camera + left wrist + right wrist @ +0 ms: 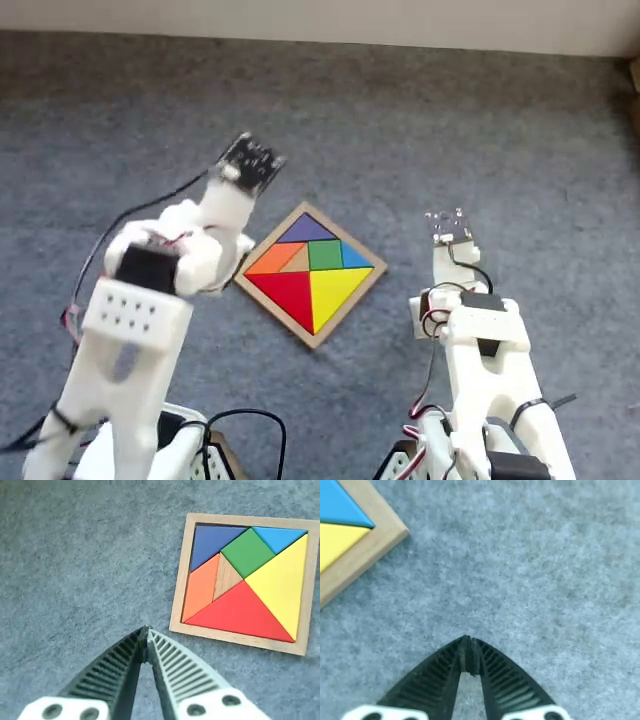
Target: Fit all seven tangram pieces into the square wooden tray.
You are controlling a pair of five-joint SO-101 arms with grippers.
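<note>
The square wooden tray point(351, 307) lies cornerwise on the grey carpet between the two arms. Inside it are a dark blue triangle point(212, 540), a green square point(248, 551), a light blue triangle point(280, 536), a large yellow triangle point(282, 585), a large red triangle point(240, 612) and an orange parallelogram point(201, 587). A wood-coloured triangle point(226, 577) sits in the middle; I cannot tell if it is a piece or bare floor. My left gripper point(146, 630) is shut and holds nothing, hovering over carpet beside the tray's rim point(178, 575). My right gripper point(466, 640) is shut too, off the tray's corner point(365, 550).
The left arm point(190, 250) stands raised at the tray's left side and the right arm point(470, 320) to its right. Grey carpet lies all around. A pale wall strip runs along the far edge.
</note>
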